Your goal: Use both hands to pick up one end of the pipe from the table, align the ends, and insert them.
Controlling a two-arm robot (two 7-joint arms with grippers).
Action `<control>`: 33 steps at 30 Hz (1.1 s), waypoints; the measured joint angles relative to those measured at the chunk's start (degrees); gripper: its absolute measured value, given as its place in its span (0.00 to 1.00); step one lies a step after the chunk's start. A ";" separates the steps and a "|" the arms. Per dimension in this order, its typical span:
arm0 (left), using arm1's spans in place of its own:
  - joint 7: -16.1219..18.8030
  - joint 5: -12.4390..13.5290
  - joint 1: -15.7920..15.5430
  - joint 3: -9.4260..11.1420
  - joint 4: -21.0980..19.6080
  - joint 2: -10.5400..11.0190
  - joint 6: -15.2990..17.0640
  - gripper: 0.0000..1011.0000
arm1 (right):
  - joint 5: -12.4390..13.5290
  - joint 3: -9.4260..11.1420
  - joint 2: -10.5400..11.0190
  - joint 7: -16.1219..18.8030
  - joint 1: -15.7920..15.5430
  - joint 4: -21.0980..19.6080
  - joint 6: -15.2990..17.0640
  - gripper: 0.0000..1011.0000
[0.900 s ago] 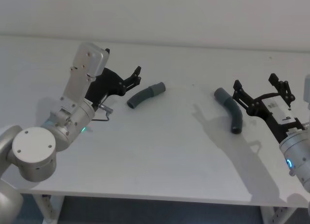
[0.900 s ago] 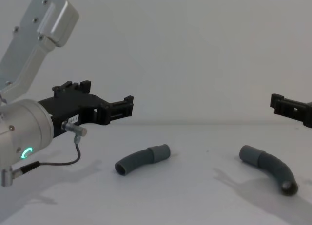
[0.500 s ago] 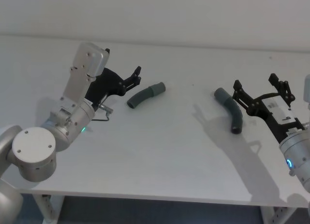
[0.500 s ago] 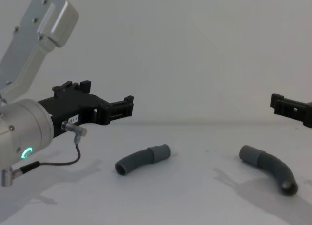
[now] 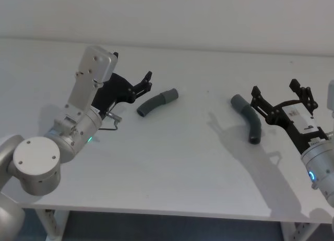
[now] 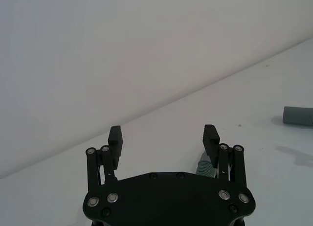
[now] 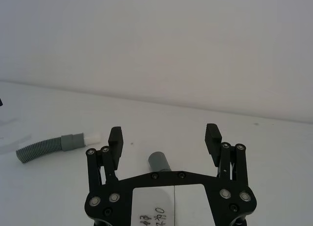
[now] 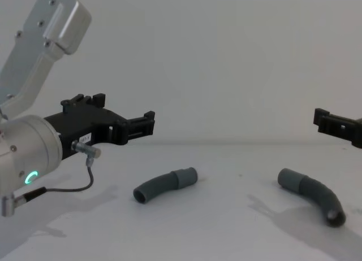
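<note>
Only two pipe pieces [image 5: 157, 101] [image 5: 249, 121] lie between two spread grippers [image 5: 148, 80] [image 5: 274, 87] on one table [image 5: 172, 163].

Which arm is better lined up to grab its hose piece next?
Right. The right gripper is open with the right hose piece centred between its jaws. The left gripper is open too, but the left hose piece sits off to one side, behind a finger.

Matte white-grey table [image 5: 172, 163], two dark grey ribbed pieces on it: the left hose piece [image 5: 156, 101] at eleven o'clock has a lighter grey smooth cuff. The right hose piece [image 5: 249, 120] at three o'clock has a plain grey cuff. Left gripper [image 5: 148, 80] and right gripper [image 5: 275, 87] are black on silver arms, with a green ring light [image 8: 29, 177] glowing left and a blue ring light [image 5: 311, 176] right.
</note>
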 joint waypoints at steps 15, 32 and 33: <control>-0.06 0.00 -0.06 -0.01 0.00 -0.06 0.02 0.99 | 0.00 0.00 0.00 0.00 0.00 0.00 0.00 0.99; -7.00 -4.52 -5.29 -0.23 1.90 -0.69 9.23 0.99 | 0.00 0.00 0.00 0.00 0.00 0.00 0.00 0.99; -7.50 -4.80 -5.65 -0.23 2.08 -0.66 9.82 0.99 | 0.00 0.00 0.00 0.00 0.00 0.00 0.00 0.99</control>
